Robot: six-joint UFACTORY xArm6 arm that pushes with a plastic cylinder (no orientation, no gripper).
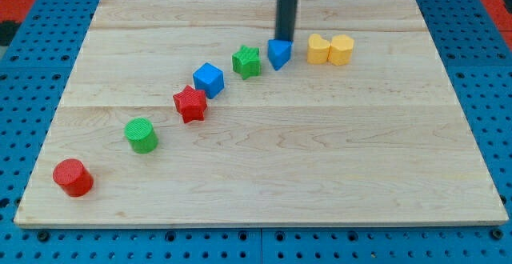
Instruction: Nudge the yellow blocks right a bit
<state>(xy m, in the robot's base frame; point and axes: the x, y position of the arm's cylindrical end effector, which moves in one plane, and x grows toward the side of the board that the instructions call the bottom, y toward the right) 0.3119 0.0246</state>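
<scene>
Two yellow blocks stand side by side and touching at the view's upper right of the wooden board: a yellow heart-like block (318,49) on the left and a yellow block (342,50) on the right. My tip (283,38) is at the end of the dark rod coming down from the view's top. It stands just behind the blue triangular block (278,54), a short way to the left of the yellow blocks and apart from them.
A diagonal row runs from the view's lower left to the upper middle: red cylinder (73,177), green cylinder (142,134), red star (190,104), blue cube (208,79), green star (247,61). The wooden board (264,176) lies on a blue pegboard.
</scene>
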